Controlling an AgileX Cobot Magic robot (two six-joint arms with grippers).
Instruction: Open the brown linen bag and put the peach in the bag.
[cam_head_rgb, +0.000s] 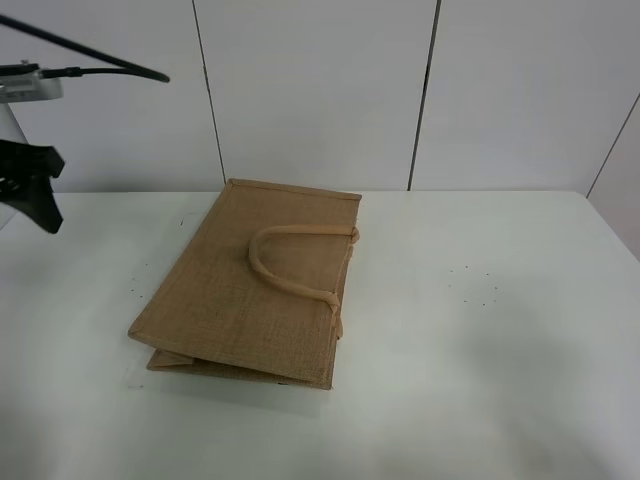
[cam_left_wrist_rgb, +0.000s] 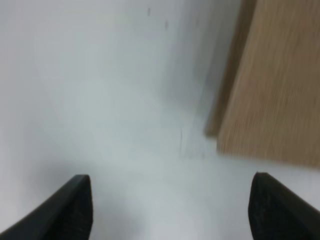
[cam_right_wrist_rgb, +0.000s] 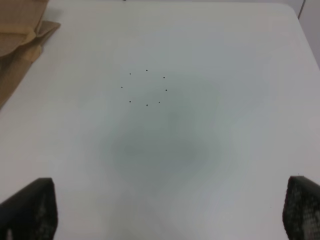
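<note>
The brown linen bag (cam_head_rgb: 255, 290) lies flat and closed on the white table (cam_head_rgb: 500, 350), with its beige handles (cam_head_rgb: 290, 262) folded across its top. The peach is not in view in any frame. My left gripper (cam_head_rgb: 35, 190) hangs above the table's left edge, well left of the bag. In the left wrist view it (cam_left_wrist_rgb: 172, 210) is open and empty over bare table, with a corner of the bag (cam_left_wrist_rgb: 275, 85) beside it. My right gripper (cam_right_wrist_rgb: 166, 210) is open and empty over bare table; a bag edge (cam_right_wrist_rgb: 17, 35) shows at the far side.
A ring of small black dots (cam_head_rgb: 475, 285) marks the table right of the bag; it also shows in the right wrist view (cam_right_wrist_rgb: 146, 87). A white panelled wall (cam_head_rgb: 320, 90) stands behind the table. A black cable (cam_head_rgb: 90, 50) runs at the upper left.
</note>
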